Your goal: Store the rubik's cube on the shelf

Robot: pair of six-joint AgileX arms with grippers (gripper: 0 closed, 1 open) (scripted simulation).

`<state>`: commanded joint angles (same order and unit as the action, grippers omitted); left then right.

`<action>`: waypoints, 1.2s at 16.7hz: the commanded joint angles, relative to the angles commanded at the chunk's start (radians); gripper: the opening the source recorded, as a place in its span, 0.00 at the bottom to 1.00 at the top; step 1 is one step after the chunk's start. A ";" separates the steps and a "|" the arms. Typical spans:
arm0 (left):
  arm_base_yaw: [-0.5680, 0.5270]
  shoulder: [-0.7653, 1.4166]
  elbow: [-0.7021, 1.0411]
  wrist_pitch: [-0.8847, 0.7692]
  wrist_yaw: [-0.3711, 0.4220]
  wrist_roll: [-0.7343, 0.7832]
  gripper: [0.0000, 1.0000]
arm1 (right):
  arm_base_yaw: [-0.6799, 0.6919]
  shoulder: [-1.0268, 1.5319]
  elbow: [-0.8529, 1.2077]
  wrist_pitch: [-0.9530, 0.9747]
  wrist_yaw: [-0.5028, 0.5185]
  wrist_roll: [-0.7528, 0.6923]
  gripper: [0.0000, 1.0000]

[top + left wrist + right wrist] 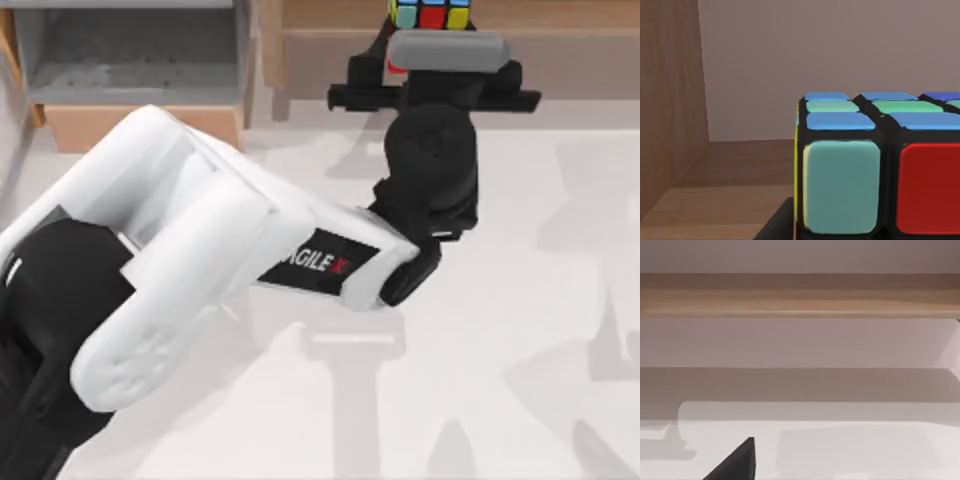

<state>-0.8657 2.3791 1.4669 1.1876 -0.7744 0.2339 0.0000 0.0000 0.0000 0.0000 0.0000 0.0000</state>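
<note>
One rubik's cube [432,13] was held in the left gripper at the shelf [560,20]; left gripper [425,60] finger spread could not be told.

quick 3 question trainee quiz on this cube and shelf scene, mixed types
1. True or false: the cube lies on the bare tabletop near the front edge.
2. Which arm reaches to the shelf? A left B right
3. Fill in: in the left wrist view, the cube's face beside the red square shows a pale ___ square.

Key: 1 false, it is held at the shelf by the left claw. 2 A. 3 teal.
</note>
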 joint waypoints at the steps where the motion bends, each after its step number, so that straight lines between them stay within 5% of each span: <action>1: 0.002 0.009 -0.003 0.029 -0.011 -0.002 0.00 | 0.000 0.000 0.000 0.000 0.000 0.000 1.00; 10: 0.004 0.017 0.013 0.040 -0.014 -0.002 0.00 | 0.000 0.000 0.000 0.000 0.000 0.000 1.00; 20: 0.106 0.175 0.391 -0.196 0.082 -0.044 0.00 | 0.000 0.000 0.000 0.000 0.000 0.000 1.00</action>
<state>-0.7594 2.5545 1.8580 0.9915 -0.6925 0.1901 0.0000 0.0000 0.0000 0.0000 0.0000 0.0000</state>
